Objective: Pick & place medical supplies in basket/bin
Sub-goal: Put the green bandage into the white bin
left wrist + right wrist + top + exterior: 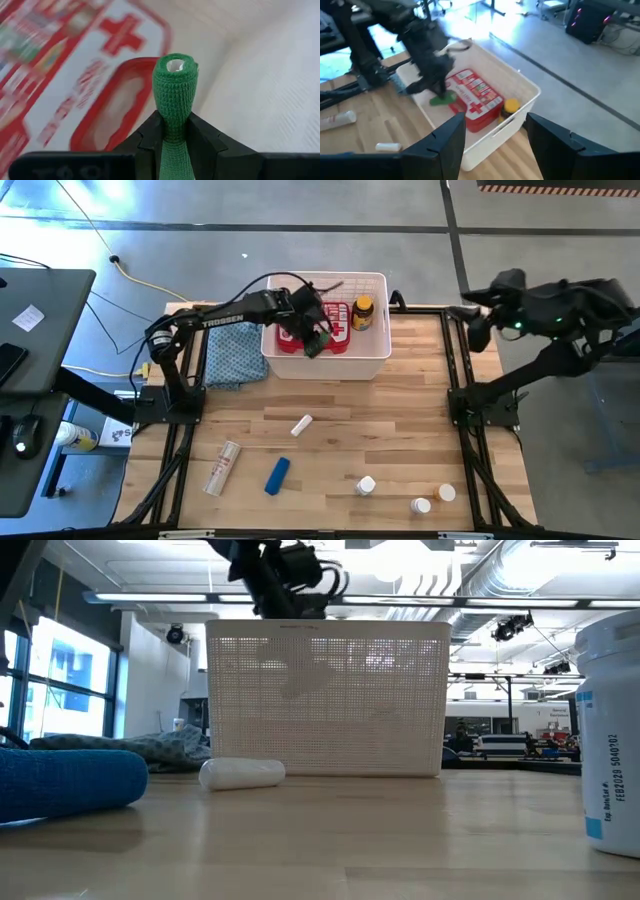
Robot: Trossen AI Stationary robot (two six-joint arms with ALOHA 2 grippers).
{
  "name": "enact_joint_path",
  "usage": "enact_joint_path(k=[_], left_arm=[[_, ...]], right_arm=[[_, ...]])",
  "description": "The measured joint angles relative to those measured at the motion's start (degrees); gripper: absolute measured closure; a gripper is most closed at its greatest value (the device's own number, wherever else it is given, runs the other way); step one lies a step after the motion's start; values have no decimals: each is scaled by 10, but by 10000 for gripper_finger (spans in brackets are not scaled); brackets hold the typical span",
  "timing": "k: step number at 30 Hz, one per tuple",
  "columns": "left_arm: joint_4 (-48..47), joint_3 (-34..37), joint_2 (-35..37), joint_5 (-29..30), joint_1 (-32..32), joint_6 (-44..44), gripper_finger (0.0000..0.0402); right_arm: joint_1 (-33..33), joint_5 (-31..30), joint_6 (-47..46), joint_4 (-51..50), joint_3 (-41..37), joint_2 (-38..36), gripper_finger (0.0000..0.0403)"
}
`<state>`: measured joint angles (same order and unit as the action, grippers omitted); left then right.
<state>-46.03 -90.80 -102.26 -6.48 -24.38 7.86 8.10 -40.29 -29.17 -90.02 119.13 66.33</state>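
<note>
Bright overhead light; wrist views motion-blurred

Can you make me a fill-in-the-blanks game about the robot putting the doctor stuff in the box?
1. The left gripper is squeezing a knitted roll whose colour is ____.
2. The red first-aid case with the red cross lies inside the white slotted plastic ____.
3. Beside that case in the basket stands an amber bottle with a ____ cap.
4. The right gripper, off at the table's right side, holds ____.

Missing words: green; basket; yellow; nothing
</note>
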Motion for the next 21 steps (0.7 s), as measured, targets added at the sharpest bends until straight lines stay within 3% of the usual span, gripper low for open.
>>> enact_joint_path(k=[7, 21], left_arm=[[-45, 0, -13, -19, 16, -129, 292], [-111, -21, -30, -67, -23, -125, 291]], right_arm=[[-24, -5, -16, 3, 0, -24, 204], [-25, -16, -44, 13, 0, -7, 204]])
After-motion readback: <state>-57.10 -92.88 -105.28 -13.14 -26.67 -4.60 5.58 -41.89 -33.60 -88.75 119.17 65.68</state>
